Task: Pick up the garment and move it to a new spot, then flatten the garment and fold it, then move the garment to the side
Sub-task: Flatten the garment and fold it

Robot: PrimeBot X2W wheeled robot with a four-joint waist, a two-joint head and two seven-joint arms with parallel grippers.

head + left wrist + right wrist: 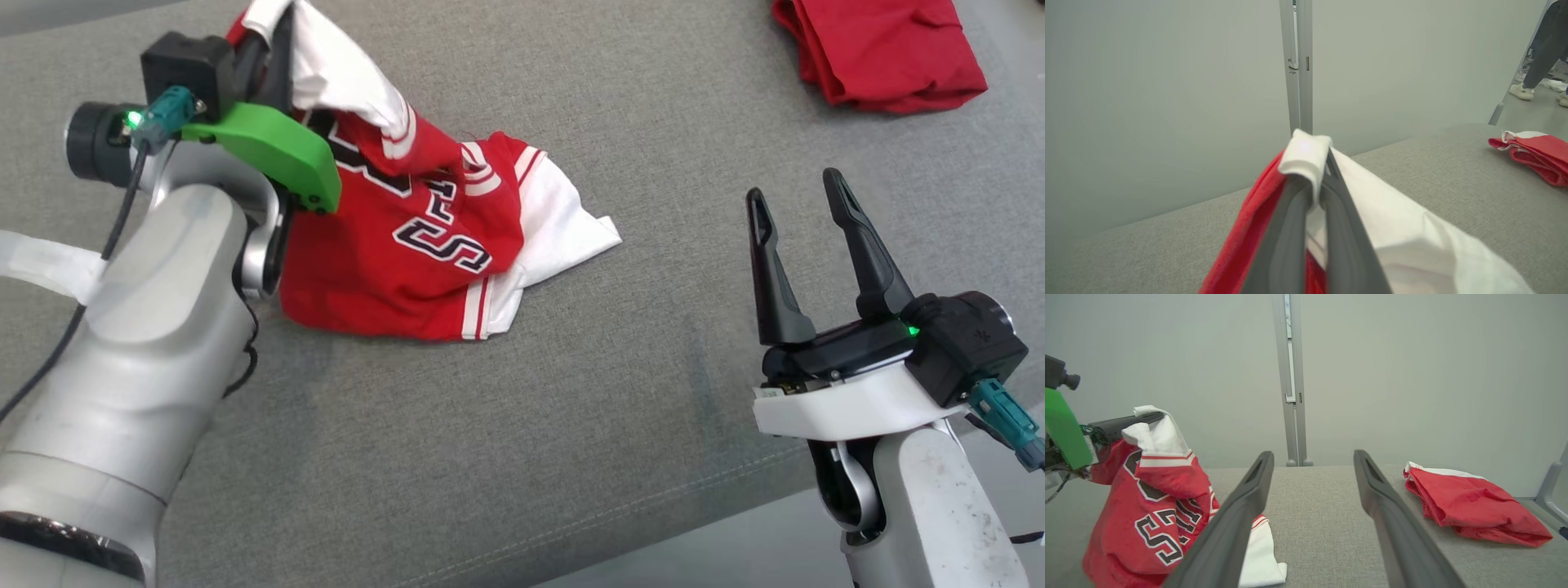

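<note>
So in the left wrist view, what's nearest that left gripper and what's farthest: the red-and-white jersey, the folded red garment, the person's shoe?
1. Red-and-white jersey: pinched in the left gripper itself.
2. Folded red garment: lying on the grey table, far right.
3. Person's shoe: on the floor beyond the table, upper right.

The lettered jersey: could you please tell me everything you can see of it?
The jersey is red fabric with white panels, red-and-white striped trim and dark, white-edged lettering. It is crumpled, not flat. The left gripper is shut on a white edge, holding that part up, while the rest lies bunched on the grey cushion.
</note>
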